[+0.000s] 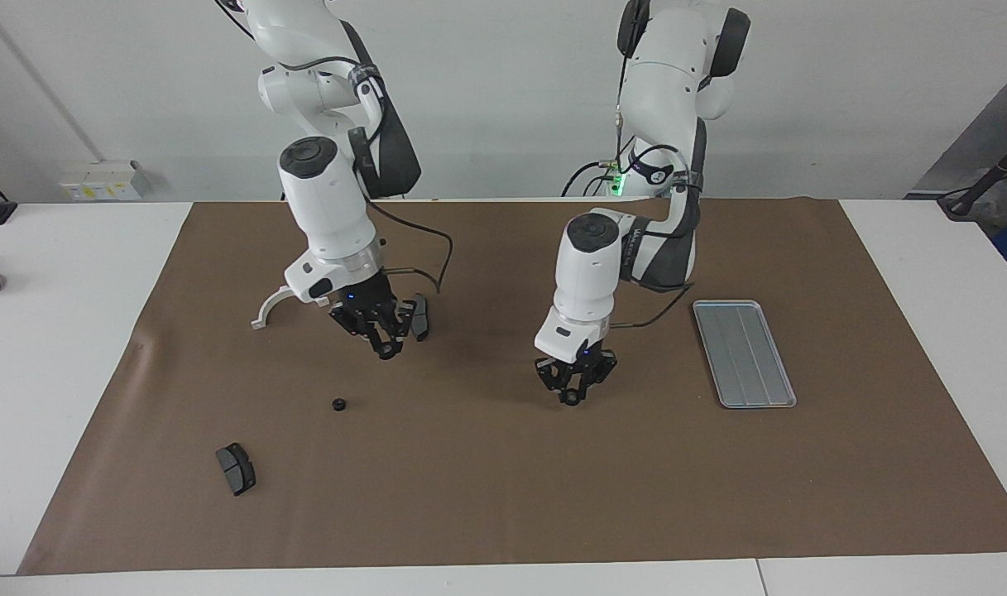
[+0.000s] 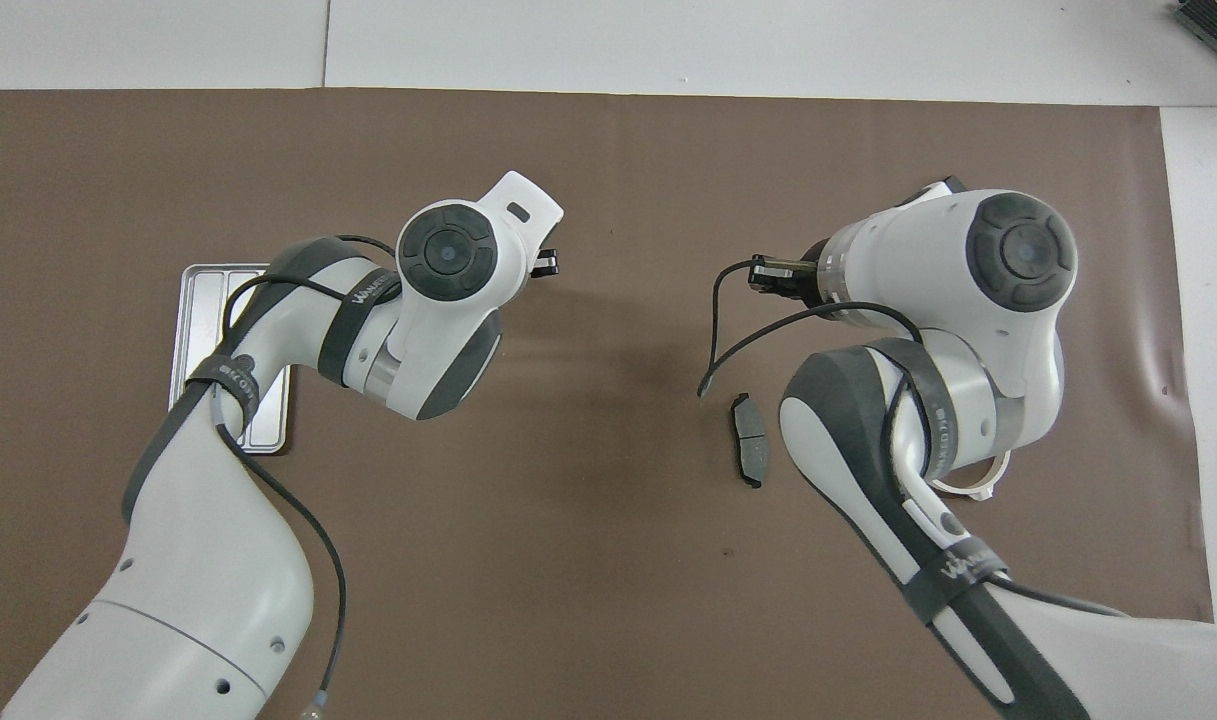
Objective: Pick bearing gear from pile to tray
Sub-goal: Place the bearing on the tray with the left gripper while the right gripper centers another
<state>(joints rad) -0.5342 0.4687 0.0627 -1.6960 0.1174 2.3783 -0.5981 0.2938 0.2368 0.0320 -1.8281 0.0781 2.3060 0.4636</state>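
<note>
curved pad (image 1: 236, 468), gear (image 1: 338, 405), both grippers raised

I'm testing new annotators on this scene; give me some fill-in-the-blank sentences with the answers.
1. The tray holds ____ parts.
2. The small black gear lies on the ____ mat.
3. The tray lies toward the ____ arm's end of the table.
4. The white bracket lies ____ to the robots than the gear.

Answers: no; brown; left; nearer

Robotics lab — two bench-mounted arms (image 1: 329, 190)
</note>
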